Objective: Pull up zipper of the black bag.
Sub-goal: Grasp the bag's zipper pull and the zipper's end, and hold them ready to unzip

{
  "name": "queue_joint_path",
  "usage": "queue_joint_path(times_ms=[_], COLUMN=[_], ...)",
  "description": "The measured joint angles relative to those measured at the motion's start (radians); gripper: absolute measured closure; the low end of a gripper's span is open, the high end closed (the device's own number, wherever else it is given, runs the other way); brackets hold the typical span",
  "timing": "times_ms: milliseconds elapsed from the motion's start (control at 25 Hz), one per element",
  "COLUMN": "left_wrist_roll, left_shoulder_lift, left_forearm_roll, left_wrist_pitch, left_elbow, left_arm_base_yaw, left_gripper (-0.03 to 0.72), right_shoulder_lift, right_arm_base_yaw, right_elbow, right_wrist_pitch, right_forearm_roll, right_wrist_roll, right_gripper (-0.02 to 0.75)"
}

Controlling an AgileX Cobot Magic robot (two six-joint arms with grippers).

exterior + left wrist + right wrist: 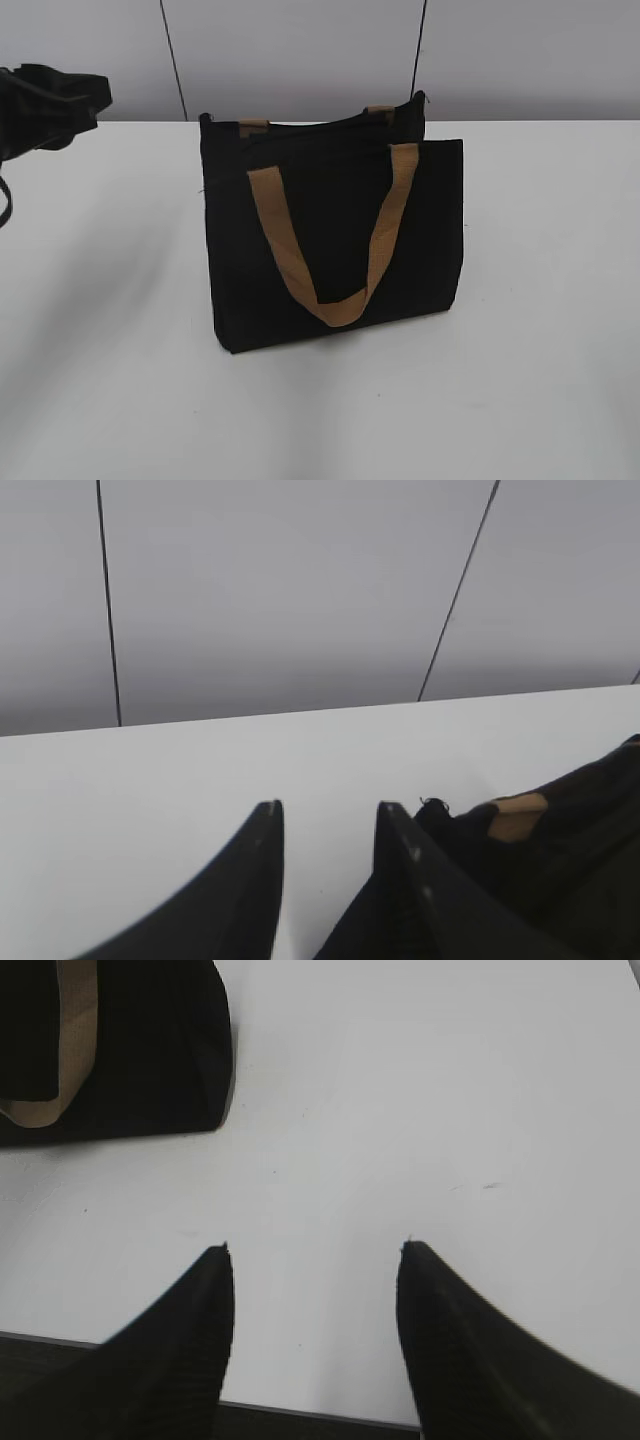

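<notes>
The black bag (330, 240) stands upright in the middle of the white table, with a tan handle (330, 250) hanging down its front. The zipper (310, 126) runs along the bag's top edge; I cannot make out its pull tab. My left gripper (95, 100) hovers at the far left, apart from the bag. In the left wrist view it (328, 810) is open and empty, with the bag's top corner (570, 830) just to its right. My right gripper (315, 1250) is open and empty over the table's front edge, and the bag's lower corner (160, 1050) lies far to the upper left.
The white table (520, 350) extends on all sides of the bag. A grey panelled wall (300, 50) stands behind it. The table's near edge (300, 1412) shows under my right gripper.
</notes>
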Motion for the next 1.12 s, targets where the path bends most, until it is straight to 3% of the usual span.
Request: queue_joint_path(times_ms=[360, 760, 1000, 1120], left_wrist_roll=[0.000, -0.005, -0.005, -0.005], left_shoulder_lift=[0.116, 0.253, 0.401, 0.503], left_forearm_roll=[-0.008, 0.007, 0.257, 0.321], left_wrist_pitch=[-0.122, -0.398, -0.486, -0.544], left_elbow=[0.013, 0.203, 0.210, 0.202], left_arm_base_yaw=[0.000, -0.001, -0.001, -0.001], left_gripper=[0.450, 0.449, 0.440, 0.390], right_shoulder_lift=[0.000, 0.000, 0.000, 0.000], right_arm_base_yaw=[0.000, 0.000, 0.000, 0.000], right_elbow=[0.000, 0.000, 0.000, 0.000], right_wrist_pitch=[0.000, 0.000, 0.000, 0.000], right_forearm_roll=[0.000, 0.000, 0.000, 0.000], right_wrist_roll=[0.000, 0.000, 0.000, 0.000], right_gripper=[0.327, 0.327, 0.327, 0.327])
